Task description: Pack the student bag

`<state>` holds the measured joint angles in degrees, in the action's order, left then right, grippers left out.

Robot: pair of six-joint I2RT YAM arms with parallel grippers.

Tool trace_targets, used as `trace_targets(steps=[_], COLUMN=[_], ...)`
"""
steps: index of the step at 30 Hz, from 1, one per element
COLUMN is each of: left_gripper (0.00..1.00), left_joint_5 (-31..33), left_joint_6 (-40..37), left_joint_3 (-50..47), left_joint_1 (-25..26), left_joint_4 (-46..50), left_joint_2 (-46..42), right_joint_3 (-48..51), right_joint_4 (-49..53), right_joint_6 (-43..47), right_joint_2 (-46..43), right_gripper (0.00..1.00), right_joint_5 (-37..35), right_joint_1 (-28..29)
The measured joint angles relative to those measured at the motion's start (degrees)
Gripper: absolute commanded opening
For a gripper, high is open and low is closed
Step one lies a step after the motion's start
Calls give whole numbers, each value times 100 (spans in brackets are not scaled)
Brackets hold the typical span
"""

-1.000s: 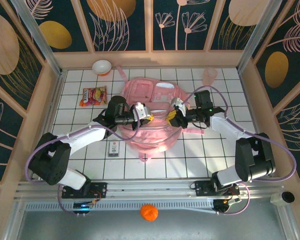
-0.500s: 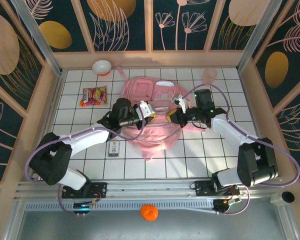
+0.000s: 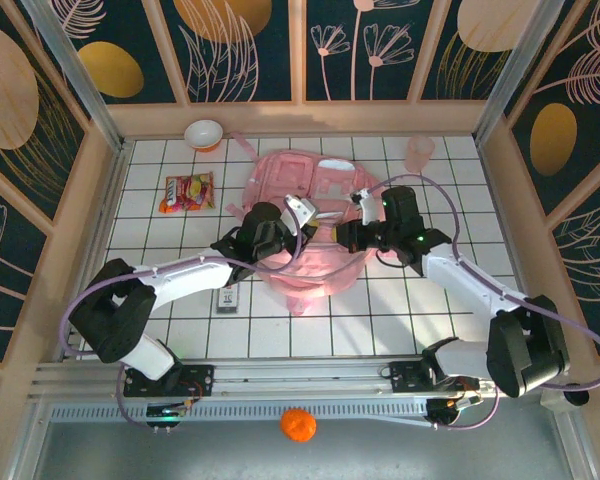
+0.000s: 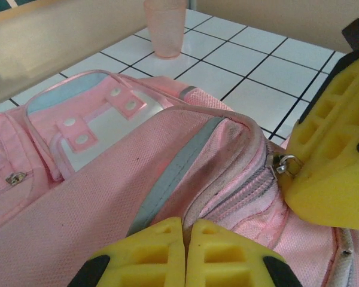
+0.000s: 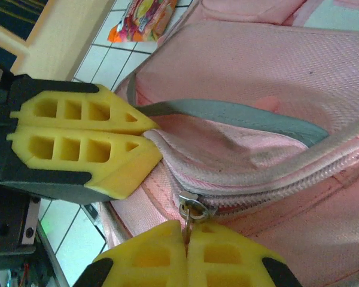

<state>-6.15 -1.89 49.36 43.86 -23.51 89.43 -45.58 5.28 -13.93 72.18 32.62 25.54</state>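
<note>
The student bag (image 3: pixel 302 190) is a big pink backpack lying in the middle of the tiled table, its near part bunched up between the two arms. My left gripper (image 3: pixel 313 222) (image 4: pixel 185 230) is shut on a fold of the bag's fabric beside the zipper seam. My right gripper (image 3: pixel 342 232) (image 5: pixel 186 230) is shut on the metal zipper pull (image 5: pixel 192 206) (image 4: pixel 285 164) at the end of the zip. The two grippers stand close together, facing each other. In the right wrist view the left fingers (image 5: pixel 90 140) pinch the seam just left of the pull. The right fingers (image 4: pixel 332 161) appear in the left wrist view.
A translucent pink cup (image 3: pixel 418 152) (image 4: pixel 165 27) stands at the back right. A white bowl (image 3: pixel 204 133) and a red snack packet (image 3: pixel 187 190) (image 5: pixel 145 18) lie at the back left. A small card (image 3: pixel 228 296) lies near the left arm. An orange ball (image 3: pixel 298 424) sits below the rail.
The right gripper closed on the zipper pull. Both arms shifted, the left one reaching further right, and the bag's near part was drawn up and bunched.
</note>
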Motion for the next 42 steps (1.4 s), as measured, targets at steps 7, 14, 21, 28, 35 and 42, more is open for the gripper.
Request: trace_targets(steps=[7,14,21,28,35,42], left_gripper=[74,80,69,68,39,7], left_joint_5=[258,608,955,811,638,514], left_joint_6=[608,1871,3617,4913,6061,6723], left_joint_3=[33,33,-188,-675,-975,-1056], left_joint_1=[-46,-345,-1091,-1174,-1250,-1296], left_joint_4=[-149,175,1224,1432,966,748], left_joint_2=[-44,-756,-1143,-1027,-697,-428], right_joint_3=[0,20,129,127,127,118], right_joint_4=[76,310,487,739,828,817], right_joint_6=[-595,-857,-1128,-1456,-1515,-1493], right_joint_2=[-68,-107,-413,-422,-420,-352], right_gripper=[0,0,0,0,0,0], right_joint_5=[-153,-133,-229,-437,-496,-409], right_joint_1=[116,195,271,332,334,297])
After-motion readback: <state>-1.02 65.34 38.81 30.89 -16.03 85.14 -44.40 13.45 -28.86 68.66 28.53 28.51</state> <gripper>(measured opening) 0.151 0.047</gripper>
